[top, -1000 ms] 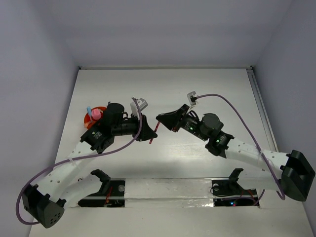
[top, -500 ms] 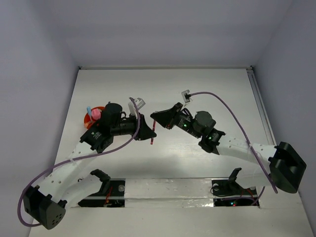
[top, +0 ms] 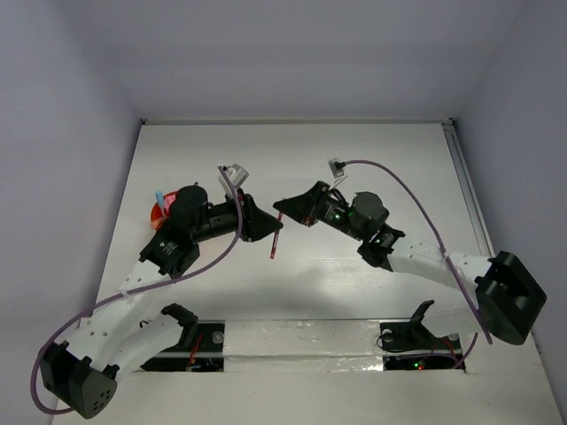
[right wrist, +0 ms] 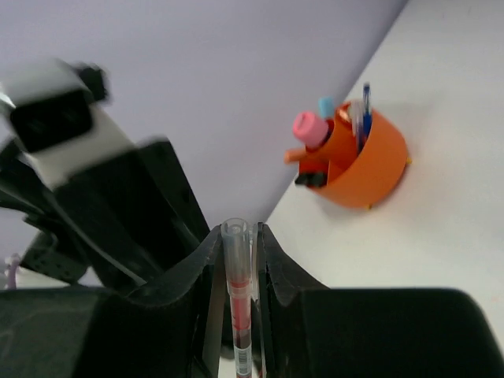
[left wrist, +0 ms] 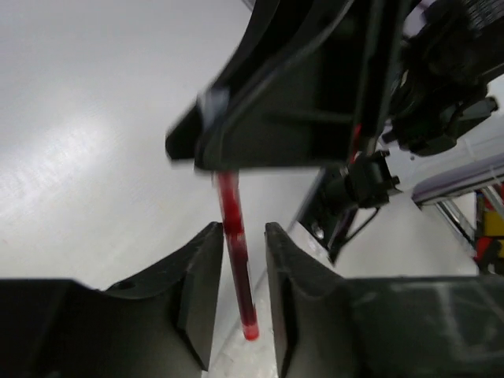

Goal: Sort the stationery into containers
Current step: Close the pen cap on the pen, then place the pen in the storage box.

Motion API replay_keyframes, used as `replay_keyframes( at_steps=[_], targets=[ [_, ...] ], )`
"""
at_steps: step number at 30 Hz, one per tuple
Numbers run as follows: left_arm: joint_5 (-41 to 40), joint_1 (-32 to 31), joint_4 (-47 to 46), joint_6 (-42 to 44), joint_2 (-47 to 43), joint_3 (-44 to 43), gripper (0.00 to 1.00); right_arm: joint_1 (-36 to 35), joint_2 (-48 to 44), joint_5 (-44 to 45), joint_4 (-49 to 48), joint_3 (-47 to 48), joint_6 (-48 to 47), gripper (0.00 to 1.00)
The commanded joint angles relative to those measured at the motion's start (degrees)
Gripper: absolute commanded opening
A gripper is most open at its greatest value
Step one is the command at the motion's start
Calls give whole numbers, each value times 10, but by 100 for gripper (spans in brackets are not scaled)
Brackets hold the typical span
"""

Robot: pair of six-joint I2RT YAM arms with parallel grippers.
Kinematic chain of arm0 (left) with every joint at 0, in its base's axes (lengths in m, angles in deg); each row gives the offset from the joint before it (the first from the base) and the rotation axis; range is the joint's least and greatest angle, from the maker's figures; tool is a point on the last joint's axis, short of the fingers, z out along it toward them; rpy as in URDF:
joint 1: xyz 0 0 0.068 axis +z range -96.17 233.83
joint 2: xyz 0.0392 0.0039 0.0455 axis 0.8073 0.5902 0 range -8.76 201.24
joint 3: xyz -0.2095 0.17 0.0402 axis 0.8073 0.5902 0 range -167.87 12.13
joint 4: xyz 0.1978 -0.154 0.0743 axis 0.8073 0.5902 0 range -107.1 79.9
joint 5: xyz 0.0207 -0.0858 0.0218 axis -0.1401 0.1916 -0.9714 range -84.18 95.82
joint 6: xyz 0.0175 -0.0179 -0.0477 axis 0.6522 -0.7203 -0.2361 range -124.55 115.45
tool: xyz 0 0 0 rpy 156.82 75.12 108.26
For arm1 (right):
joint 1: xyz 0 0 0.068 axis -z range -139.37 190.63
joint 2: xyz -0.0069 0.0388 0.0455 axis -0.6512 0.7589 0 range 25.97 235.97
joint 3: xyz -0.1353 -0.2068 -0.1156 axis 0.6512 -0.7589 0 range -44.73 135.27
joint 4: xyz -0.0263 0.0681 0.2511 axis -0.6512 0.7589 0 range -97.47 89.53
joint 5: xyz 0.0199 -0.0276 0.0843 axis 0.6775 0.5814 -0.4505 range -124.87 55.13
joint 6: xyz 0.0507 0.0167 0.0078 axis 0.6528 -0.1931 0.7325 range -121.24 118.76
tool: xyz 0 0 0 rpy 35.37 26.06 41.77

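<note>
A slim red pen (top: pixel 275 241) hangs over the middle of the table between my two grippers. My right gripper (right wrist: pixel 238 232) is shut on its clear cap end (right wrist: pixel 236 236). My left gripper (left wrist: pixel 242 232) stands slightly open around the pen's lower part (left wrist: pixel 236 260), with a gap beside the shaft. In the top view the left gripper (top: pixel 264 227) and the right gripper (top: pixel 283 211) almost meet tip to tip. The orange pot (right wrist: pixel 366 161) sits at the table's left edge and holds a pink-capped tube (right wrist: pixel 309 128) and a blue pen (right wrist: pixel 365 110).
The orange pot (top: pixel 159 212) is half hidden behind my left arm's wrist (top: pixel 188 212). A purple cable (top: pixel 416 199) loops above the right arm. White walls close the table on the left, back and right.
The left jaws have parted a little from the red pen, which they gripped before. The left wrist has shifted up and left. The right gripper has stayed shut on the pen's cap end.
</note>
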Motion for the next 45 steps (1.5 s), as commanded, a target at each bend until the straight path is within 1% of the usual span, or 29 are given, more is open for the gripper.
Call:
replay_keyframes(
  at_steps=[1, 3, 4, 6, 7, 8, 9, 10, 12, 13, 14, 15, 17, 19, 21, 22, 24, 26, 27, 28, 30, 31, 33, 34, 36, 37, 40, 41, 45],
  targets=[
    [-27, 12, -134, 1, -24, -20, 30, 11, 29, -72, 19, -4, 36, 0],
    [-27, 12, -134, 3, -27, -15, 35, 19, 33, -76, 13, -7, 45, 0],
    [-29, 12, -131, 4, -30, -15, 41, 28, 36, -78, -1, -11, 50, 0],
    [-41, 12, -121, 10, -32, -19, 45, 34, 37, -81, -5, -12, 58, 0],
    [-43, 12, -109, 13, -32, -20, 49, 41, 39, -80, -9, -12, 60, 0],
    [-45, 12, -101, 17, -34, -25, 51, 41, 41, -81, -10, -12, 61, 0],
    [-55, 12, -93, 24, -35, -27, 53, 47, 42, -82, -10, -8, 61, 0],
    [-63, 12, -73, 27, -38, -30, 59, 47, 43, -82, -10, -5, 61, 0],
    [-94, 12, -54, 38, -54, -36, 65, 52, 57, -85, -5, 4, 52, 0],
    [-109, 12, -34, 42, -61, -41, 72, 52, 64, -87, -3, 16, 47, 0],
    [-124, 12, -29, 45, -77, -50, 84, 52, 84, -93, -13, 22, 43, 0],
    [-156, 12, -16, 48, -85, -56, 99, 52, 95, -103, -23, 28, 42, 0],
    [-189, 12, 2, 55, -111, -77, 99, 52, 118, -113, -39, 58, 36, 0],
    [-239, 12, 13, 64, -133, -91, 99, 47, 155, -121, -51, 82, 29, 0],
    [-293, 12, 15, 69, -145, -111, 99, 34, 193, -120, -51, 131, 20, 0],
    [-307, 12, 11, 76, -158, -116, 99, 34, 208, -117, -54, 149, 16, 0],
    [-346, 12, 2, 83, -170, -125, 99, 27, 240, -113, -53, 212, 8, 0],
    [-363, 12, -12, 95, -186, -124, 99, 13, 295, -103, -46, 262, -10, 0],
    [-389, 12, -16, 98, -192, -122, 99, 13, 311, -94, -40, 311, -18, 0],
    [-397, 12, -24, 103, -200, -117, 99, 5, 345, -73, -24, 337, -30, 0],
    [-414, 12, -25, 111, -204, -105, 99, -2, 379, -49, -7, 387, -62, 0],
    [-417, 12, -25, 113, -206, -101, 99, -8, 396, -31, 7, 436, -75, 0],
    [-417, 12, -25, 120, -206, -95, 99, -15, 446, -9, 22, 484, -103, 0],
    [-417, 12, -25, 122, -206, -94, 99, -15, 461, -6, 29, 528, -112, 0],
    [-415, 12, -25, 126, -208, -89, 99, -20, 504, -1, 53, 570, -135, 0],
    [-414, 12, -25, 126, -208, -87, 99, -25, 519, 4, 75, 615, -145, 0],
    [-411, 17, -25, 129, -215, -84, 99, -38, 571, 15, 118, 677, -192, 0],
    [-409, 17, -25, 130, -215, -81, 99, -38, 584, 15, 127, 716, -205, 0],
    [-410, 17, -25, 131, -217, -78, 99, -45, 638, 21, 161, 786, -219, 0]
  ],
)
